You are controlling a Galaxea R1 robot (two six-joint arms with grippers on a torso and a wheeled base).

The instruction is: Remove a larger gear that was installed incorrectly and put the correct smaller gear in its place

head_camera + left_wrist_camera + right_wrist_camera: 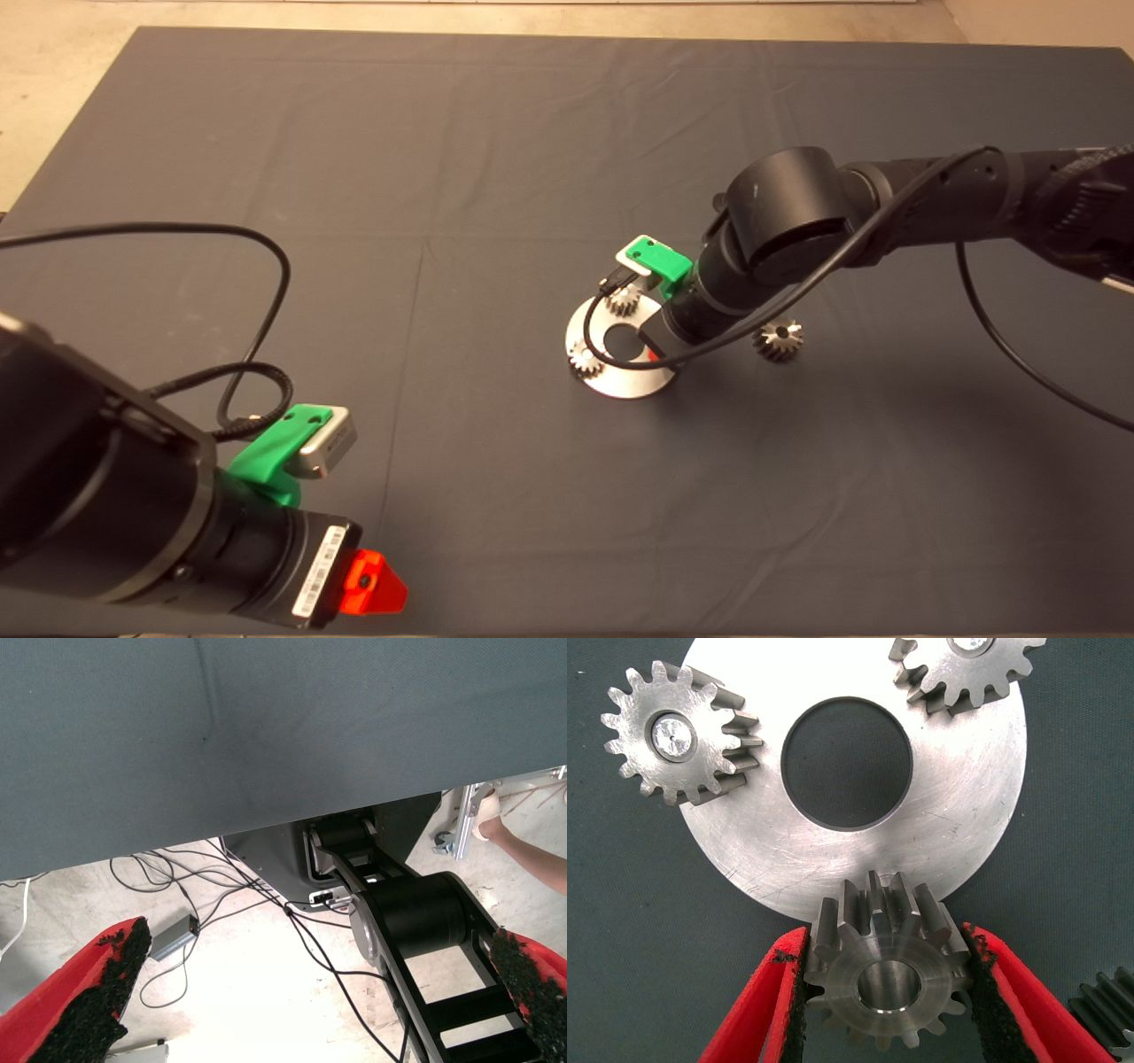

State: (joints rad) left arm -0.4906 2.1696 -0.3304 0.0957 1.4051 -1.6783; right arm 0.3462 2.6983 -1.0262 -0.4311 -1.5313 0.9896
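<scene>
Gripping the smaller gear, right fingers show no writing

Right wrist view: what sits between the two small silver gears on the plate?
Only the plate: its bare face and centre hole edge lie between one silver gear and the other, per the right wrist view.

Two gears on disc rim, another gear right of disc
</scene>
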